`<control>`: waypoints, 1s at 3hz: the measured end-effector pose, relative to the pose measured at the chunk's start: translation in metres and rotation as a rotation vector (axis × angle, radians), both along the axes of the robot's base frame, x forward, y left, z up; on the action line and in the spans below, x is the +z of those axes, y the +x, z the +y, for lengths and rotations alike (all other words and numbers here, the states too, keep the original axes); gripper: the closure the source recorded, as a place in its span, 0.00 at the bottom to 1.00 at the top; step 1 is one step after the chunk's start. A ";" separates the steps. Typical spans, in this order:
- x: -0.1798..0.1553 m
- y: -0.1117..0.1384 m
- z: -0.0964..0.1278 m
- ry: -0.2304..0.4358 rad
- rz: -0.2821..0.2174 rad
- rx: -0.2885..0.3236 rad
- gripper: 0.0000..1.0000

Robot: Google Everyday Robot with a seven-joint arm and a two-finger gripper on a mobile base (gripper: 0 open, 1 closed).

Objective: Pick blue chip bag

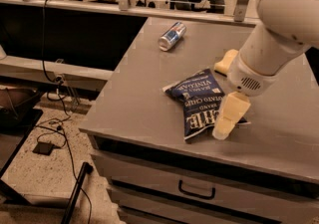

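The blue chip bag (198, 99), dark navy foil with white lettering, lies flat on the grey table (134, 98) near its front edge. My gripper (227, 118), pale cream, hangs from the white arm (279, 24) that reaches in from the upper right. It is down over the bag's lower right corner and covers part of the lettering. I cannot tell whether it touches the bag.
A silver-and-blue drink can (172, 36) lies on its side at the back of the table. A pale yellow sponge (224, 62) sits behind the bag, partly hidden by the arm. Drawers with a handle (197, 190) are below. Cables (55, 123) lie on the floor at left.
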State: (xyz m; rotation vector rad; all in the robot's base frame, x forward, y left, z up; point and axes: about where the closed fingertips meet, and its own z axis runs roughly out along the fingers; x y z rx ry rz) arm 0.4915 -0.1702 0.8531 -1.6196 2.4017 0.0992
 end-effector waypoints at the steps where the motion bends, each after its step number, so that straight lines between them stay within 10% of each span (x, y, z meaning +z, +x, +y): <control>1: -0.001 0.000 0.001 0.001 0.002 -0.006 0.25; 3: 0.002 -0.001 0.003 0.004 -0.001 0.001 0.86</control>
